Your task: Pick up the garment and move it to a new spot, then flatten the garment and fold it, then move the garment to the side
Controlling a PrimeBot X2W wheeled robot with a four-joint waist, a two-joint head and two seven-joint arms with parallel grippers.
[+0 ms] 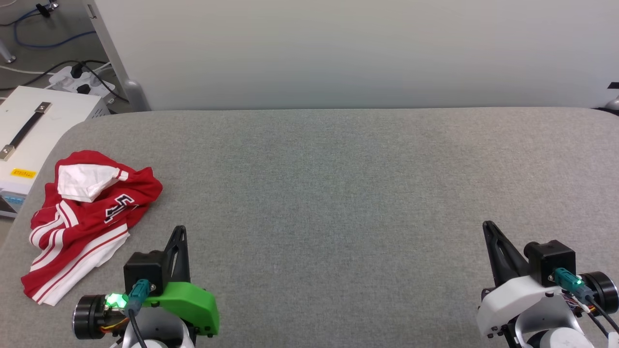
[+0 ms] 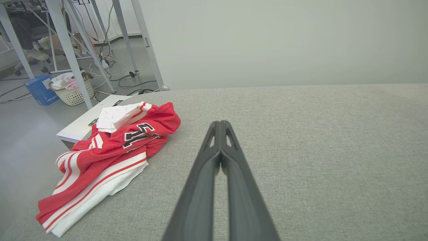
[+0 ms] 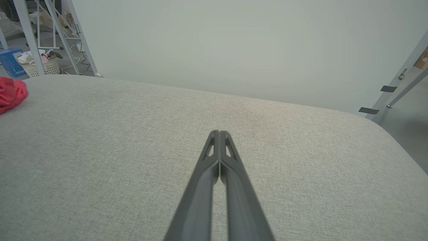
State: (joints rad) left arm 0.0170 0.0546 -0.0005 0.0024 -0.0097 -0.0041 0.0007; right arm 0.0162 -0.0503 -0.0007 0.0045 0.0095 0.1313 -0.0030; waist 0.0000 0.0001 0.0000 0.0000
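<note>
Left jaws: clenched, empty, pointing forward
Right jaws: clenched, empty, pointing forward
Garment [image 1: 87, 212]: crumpled, just left of left jaws

Bright, even, soft light with hardly any shadows or glare; sharp pictures, wrist views bowed at the edges.

I see the garment [image 1: 87, 227] crumpled in a heap at the left edge of the grey tabletop [image 1: 338, 193]. Red, white-striped trim, white sleeve bunched on top, black white-outlined lettering partly showing.
</note>
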